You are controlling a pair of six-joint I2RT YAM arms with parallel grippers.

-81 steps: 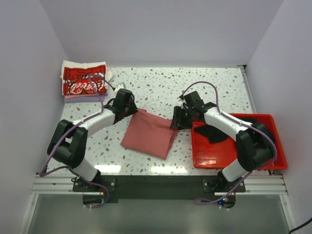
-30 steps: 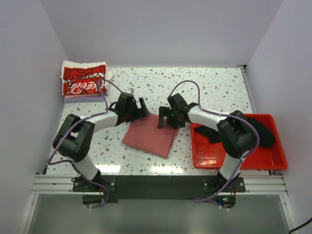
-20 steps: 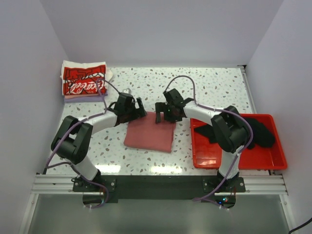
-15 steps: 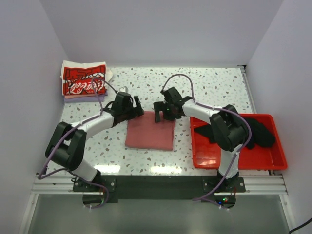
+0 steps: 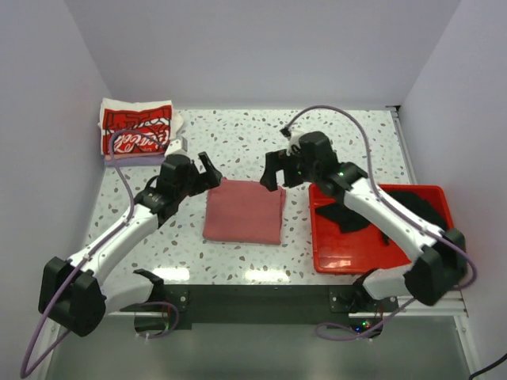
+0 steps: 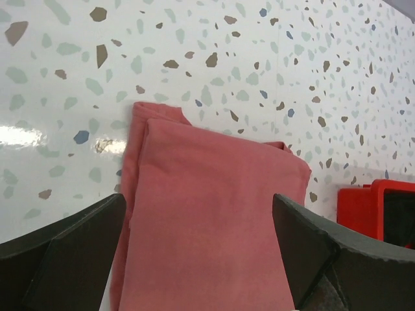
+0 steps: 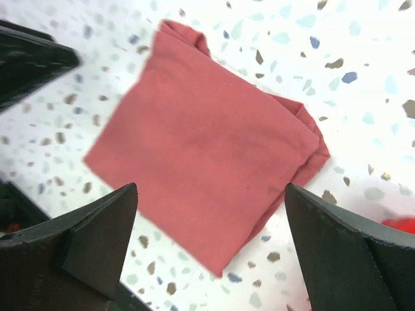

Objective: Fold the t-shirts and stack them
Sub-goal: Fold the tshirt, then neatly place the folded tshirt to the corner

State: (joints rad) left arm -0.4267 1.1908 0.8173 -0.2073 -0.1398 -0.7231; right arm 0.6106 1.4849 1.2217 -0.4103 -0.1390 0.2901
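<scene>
Upper left of the frame: folded t-shirts (image 5: 136, 131), white with red print on top, stacked on the counter (image 5: 261, 134). Left end effector (image 5: 208, 169), jaws wide apart and empty, hovers just beside the upper-left corner of the dusty-red t-shirt (image 5: 244, 211), which lies folded into a flat rectangle at centre frame. Right end effector (image 5: 279, 176), likewise spread and empty, hovers at its upper-right corner. Right of frame: black t-shirt (image 5: 416, 207) in the red bin (image 5: 356, 261). Assessment: cloth is light, limp and layered; pinch all layers at the corners, or the fold likely spills
</scene>
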